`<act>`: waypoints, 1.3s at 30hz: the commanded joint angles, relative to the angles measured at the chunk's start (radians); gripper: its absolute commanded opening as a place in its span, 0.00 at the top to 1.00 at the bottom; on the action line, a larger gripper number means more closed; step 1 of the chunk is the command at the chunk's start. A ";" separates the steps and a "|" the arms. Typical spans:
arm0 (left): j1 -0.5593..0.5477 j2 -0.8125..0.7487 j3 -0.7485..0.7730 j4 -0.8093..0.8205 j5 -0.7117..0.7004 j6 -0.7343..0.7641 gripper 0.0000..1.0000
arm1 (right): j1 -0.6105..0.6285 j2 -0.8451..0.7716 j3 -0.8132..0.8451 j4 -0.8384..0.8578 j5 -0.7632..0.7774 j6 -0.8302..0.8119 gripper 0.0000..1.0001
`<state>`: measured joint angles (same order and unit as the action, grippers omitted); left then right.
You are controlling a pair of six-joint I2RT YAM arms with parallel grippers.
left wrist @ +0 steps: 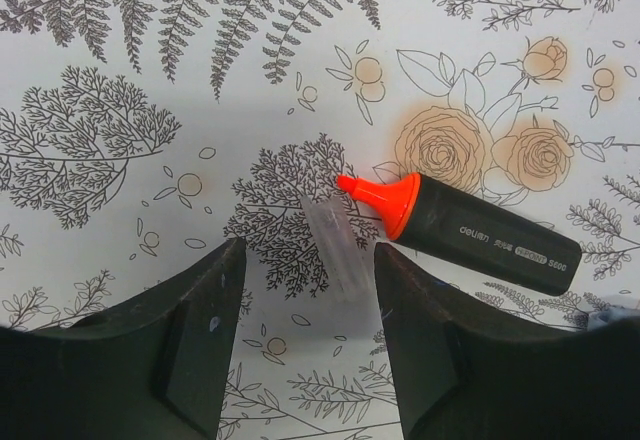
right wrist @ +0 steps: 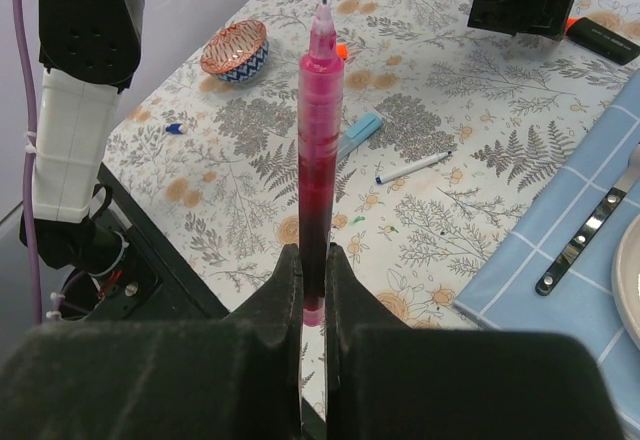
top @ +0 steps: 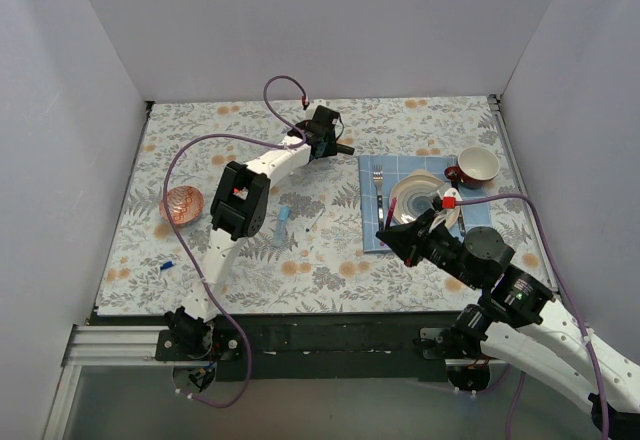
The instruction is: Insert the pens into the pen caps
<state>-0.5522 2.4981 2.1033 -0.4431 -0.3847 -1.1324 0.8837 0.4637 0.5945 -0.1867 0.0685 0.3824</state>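
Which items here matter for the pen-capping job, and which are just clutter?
Job: red pen in right gripper; black marker; light-blue marker; white pen; dark blue cap; clear piece, probably a cap.
Clutter: bowl; fork; plate; red cup; placemat.

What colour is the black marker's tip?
Orange-red tip on the black marker; clearest in the left wrist view.

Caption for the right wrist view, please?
Right tool grips maroon-red pen by its back end, tip out over floral table.
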 commanded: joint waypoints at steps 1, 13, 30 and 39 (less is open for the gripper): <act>-0.002 0.016 0.017 -0.042 -0.022 0.071 0.46 | -0.002 -0.007 0.044 0.020 0.019 -0.022 0.99; 0.000 0.002 0.007 -0.082 -0.046 0.151 0.64 | -0.002 -0.005 0.041 0.038 0.022 -0.020 0.99; -0.002 0.041 0.015 -0.069 0.056 0.223 0.78 | -0.002 -0.010 0.051 0.027 0.033 -0.020 0.99; -0.002 -0.135 -0.193 -0.040 0.159 0.288 1.00 | -0.003 -0.010 0.050 0.043 0.005 0.015 0.99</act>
<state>-0.5533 2.4676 2.0384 -0.4126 -0.3290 -0.9161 0.8837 0.4637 0.5949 -0.1852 0.0799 0.3847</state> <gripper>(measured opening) 0.168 0.075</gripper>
